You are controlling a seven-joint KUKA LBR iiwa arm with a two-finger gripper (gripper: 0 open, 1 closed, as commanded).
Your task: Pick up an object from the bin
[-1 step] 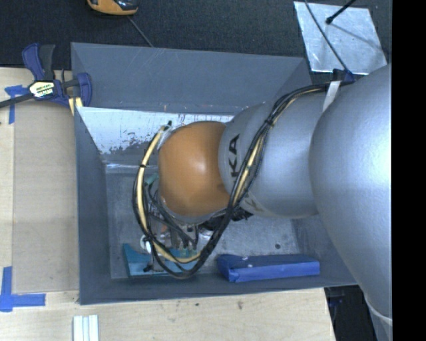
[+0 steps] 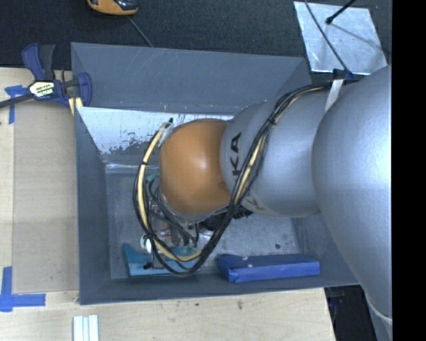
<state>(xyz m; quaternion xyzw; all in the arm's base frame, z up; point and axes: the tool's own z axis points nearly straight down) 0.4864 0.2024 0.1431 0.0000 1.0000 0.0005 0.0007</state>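
Two things lie near our tool [image 2: 166, 243], whose open or closed state we cannot tell: a teal piece [image 2: 135, 258] in the bin's [image 2: 90, 220] lower-left corner, which we should straddle squarely, and a blue bar [image 2: 266, 268].

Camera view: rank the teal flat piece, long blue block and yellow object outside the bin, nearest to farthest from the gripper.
1. Teal flat piece, lower-left floor, beside the gripper.
2. Long blue block, along the lower wall, rightward.
3. Yellow object, above the bin, outside it.
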